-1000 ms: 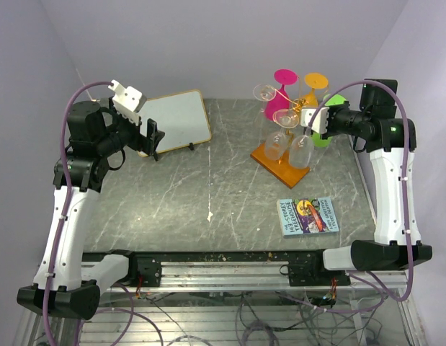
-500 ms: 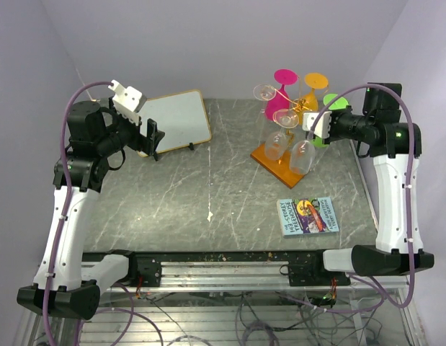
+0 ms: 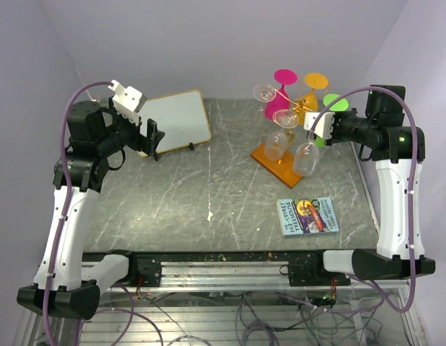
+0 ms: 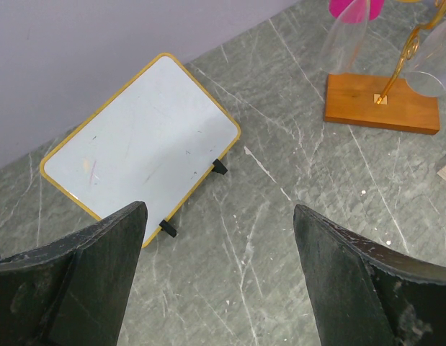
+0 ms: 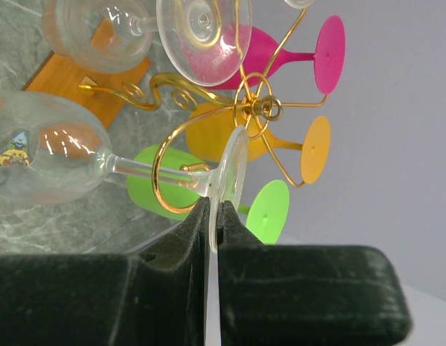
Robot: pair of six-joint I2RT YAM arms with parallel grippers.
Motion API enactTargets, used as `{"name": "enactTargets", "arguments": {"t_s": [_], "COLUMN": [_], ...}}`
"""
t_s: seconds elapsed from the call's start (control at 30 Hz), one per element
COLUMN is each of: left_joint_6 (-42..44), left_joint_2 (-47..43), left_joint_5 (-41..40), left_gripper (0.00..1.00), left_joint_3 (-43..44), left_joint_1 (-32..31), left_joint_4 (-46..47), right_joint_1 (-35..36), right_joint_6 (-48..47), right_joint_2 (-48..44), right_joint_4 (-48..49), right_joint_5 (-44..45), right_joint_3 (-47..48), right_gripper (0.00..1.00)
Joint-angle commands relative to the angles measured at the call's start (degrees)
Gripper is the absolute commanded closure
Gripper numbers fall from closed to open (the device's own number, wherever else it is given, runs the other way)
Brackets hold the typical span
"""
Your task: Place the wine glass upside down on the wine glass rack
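- The clear wine glass (image 3: 305, 157) is gripped by its round foot, which is pinched flat between the narrowed fingers of the right gripper (image 5: 214, 214).
- Its stem is seen lying inside a curled arm of the gold wire rack on the flat orange base (image 3: 279, 171). The bowl is tilted below the foot, near the far right corner of the desk.
- The left gripper (image 4: 217, 213) is spread wide with nothing held, raised over the yellow-framed white board (image 4: 140, 144) near the far left corner.
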Motion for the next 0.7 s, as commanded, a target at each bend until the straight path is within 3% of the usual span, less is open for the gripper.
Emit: {"name": "enactTargets", "arguments": {"t_s": [0.0, 0.67], "left_joint_6": [0.49, 0.77], "left_joint_2": [-0.51, -0.54], "left_joint_5": [0.58, 0.89], "left_gripper": [0.07, 0.07], "left_joint_3": [-0.06, -0.50], "left_joint_1": [0.62, 0.62], "left_joint_4": [1.22, 1.05], "right_joint_1": [0.30, 0.30], "right_joint_6": [2.20, 4.11], "right_joint_2": [-1.96, -2.06], "right_joint_4": [0.18, 2.35], "right_joint_5": [0.48, 5.27], "right_joint_3": [-0.11, -2.36], "right_gripper": [1.00, 1.00]}}
